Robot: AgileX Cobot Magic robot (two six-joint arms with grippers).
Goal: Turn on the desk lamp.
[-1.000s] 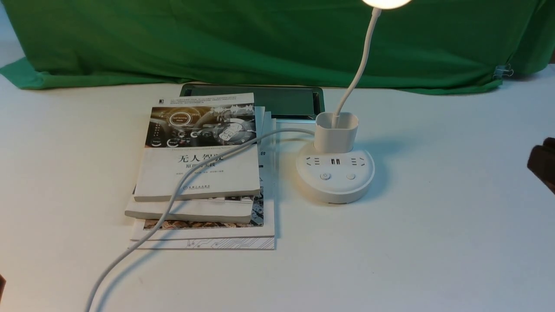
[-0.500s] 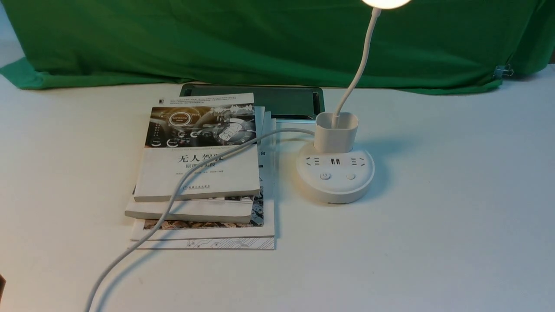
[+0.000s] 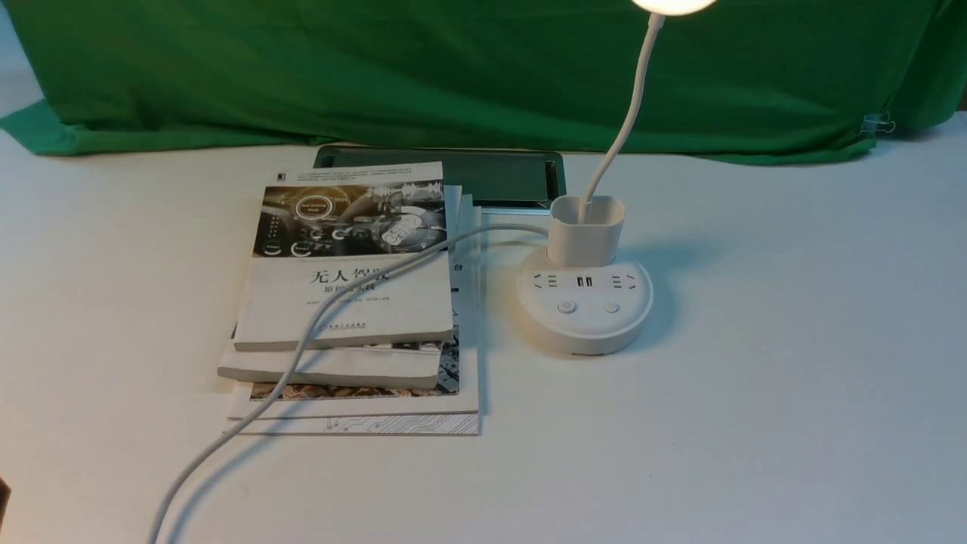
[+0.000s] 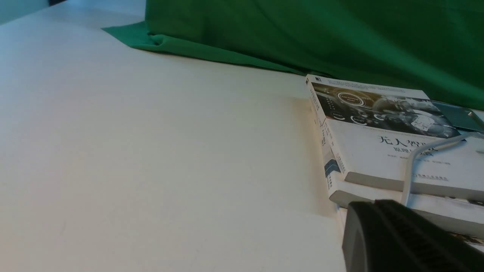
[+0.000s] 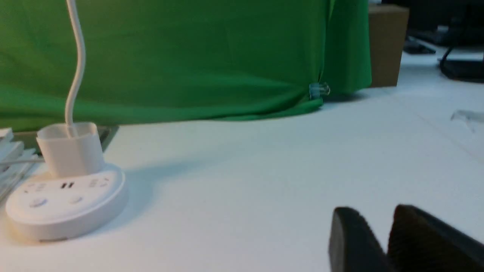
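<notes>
The white desk lamp stands right of centre, with its round base (image 3: 583,306), cup-like holder (image 3: 586,230), thin neck (image 3: 623,128) and head (image 3: 672,4), which glows at the top edge. Two buttons (image 3: 566,307) sit on the base front. The base also shows in the right wrist view (image 5: 64,204). My right gripper (image 5: 374,211) is far to the lamp's right, low over the table, holding nothing, its tips partly open. It is out of the front view. My left gripper (image 4: 372,206) is shut and empty beside the books.
A stack of books (image 3: 347,287) lies left of the lamp, and the lamp's white cable (image 3: 302,340) runs across it to the front edge. A dark flat tray (image 3: 491,177) lies behind them. Green cloth (image 3: 453,68) covers the back.
My right gripper, seen at the right edge one second ago, has drawn back out of the front view. The lamp stays lit and still.
</notes>
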